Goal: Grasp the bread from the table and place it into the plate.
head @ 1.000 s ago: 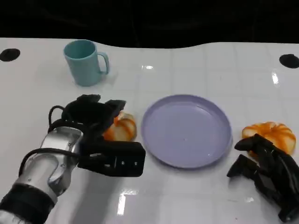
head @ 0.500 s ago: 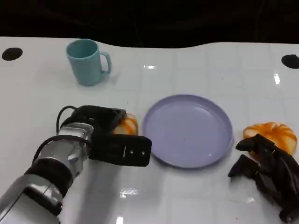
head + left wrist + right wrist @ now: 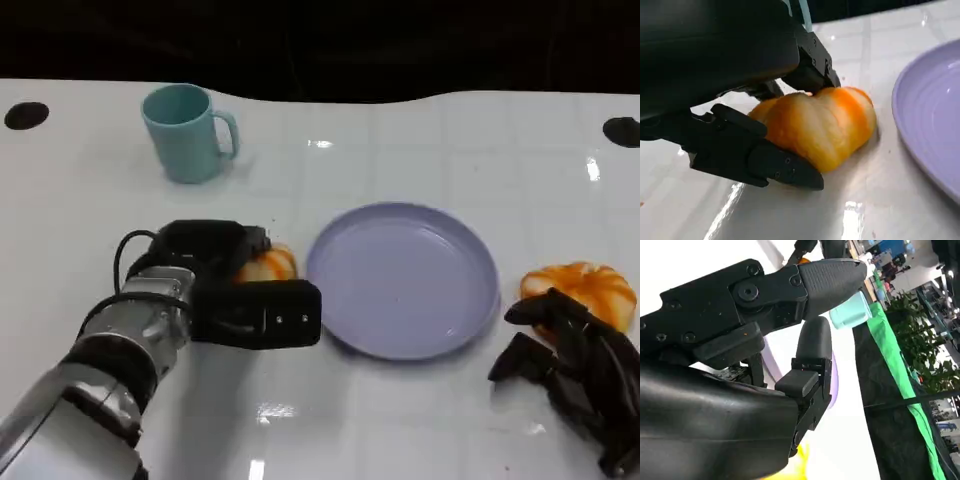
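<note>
My left hand (image 3: pixel 215 275) was closing around the bread (image 3: pixel 817 125), fingers on both sides so it could not slip when raised; the loaf lay on the bench (image 3: pixel 400 130) just beside the plate (image 3: pixel 402 280), on its near-left side. Its long axis seemed to run toward the plate's rim. My right hand (image 3: pixel 570 375) rested near the bench's near-right corner, fingers apart and holding nothing, beside a second bread (image 3: pixel 585 285).

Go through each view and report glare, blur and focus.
Head view: sharp, with ceiling-light glare streaks on the white table. Left wrist view: bread crisp, glare patches on the table beneath it. Right wrist view: the right hand looms close, the background slightly soft.
</note>
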`<action>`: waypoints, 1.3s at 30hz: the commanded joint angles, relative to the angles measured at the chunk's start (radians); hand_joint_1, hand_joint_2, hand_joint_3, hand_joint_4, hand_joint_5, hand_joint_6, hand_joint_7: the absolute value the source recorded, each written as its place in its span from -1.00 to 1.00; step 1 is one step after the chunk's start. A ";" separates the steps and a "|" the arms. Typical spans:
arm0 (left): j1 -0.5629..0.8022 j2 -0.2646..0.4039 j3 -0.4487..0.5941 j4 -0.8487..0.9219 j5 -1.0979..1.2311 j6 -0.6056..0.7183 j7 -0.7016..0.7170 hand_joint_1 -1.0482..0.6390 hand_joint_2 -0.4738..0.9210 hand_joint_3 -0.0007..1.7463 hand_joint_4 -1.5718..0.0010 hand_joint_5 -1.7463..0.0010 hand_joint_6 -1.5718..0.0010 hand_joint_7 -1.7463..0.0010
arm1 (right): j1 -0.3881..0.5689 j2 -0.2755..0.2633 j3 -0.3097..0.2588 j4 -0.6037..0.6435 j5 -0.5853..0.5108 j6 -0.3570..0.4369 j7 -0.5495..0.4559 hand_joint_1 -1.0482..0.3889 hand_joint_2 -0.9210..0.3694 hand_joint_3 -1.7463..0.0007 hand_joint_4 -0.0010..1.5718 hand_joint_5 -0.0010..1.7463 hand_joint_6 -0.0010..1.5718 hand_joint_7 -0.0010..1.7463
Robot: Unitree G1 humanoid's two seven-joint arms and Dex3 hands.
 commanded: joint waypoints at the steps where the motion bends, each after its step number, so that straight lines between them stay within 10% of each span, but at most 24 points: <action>1: 0.023 0.014 0.001 0.026 -0.017 -0.011 0.052 -0.06 1.00 -0.45 0.08 -0.99 0.32 -0.90 | 0.020 -0.011 -0.004 -0.006 0.007 0.022 -0.002 -0.30 -1.00 0.78 -0.19 0.81 -0.24 0.43; 8: 0.023 0.033 0.024 -0.001 -0.046 -0.009 0.173 -0.02 1.00 -0.68 0.07 -1.00 0.42 -0.99 | 0.021 -0.014 -0.002 -0.008 -0.001 0.026 -0.013 -0.31 -1.00 0.79 -0.19 0.80 -0.23 0.41; 28: 0.005 -0.004 0.089 -0.167 -0.108 -0.259 0.418 0.12 0.46 0.23 -0.16 -1.00 0.12 -1.00 | -0.003 -0.023 0.000 0.055 -0.024 -0.040 -0.003 -0.29 -1.00 0.71 -0.14 0.79 -0.19 0.37; 39: -0.038 -0.054 0.075 -0.146 -0.131 -0.432 0.298 0.12 0.31 0.57 -0.23 -1.00 0.03 -1.00 | -0.002 -0.026 0.003 0.056 -0.028 -0.050 0.000 -0.29 -1.00 0.72 -0.14 0.80 -0.20 0.35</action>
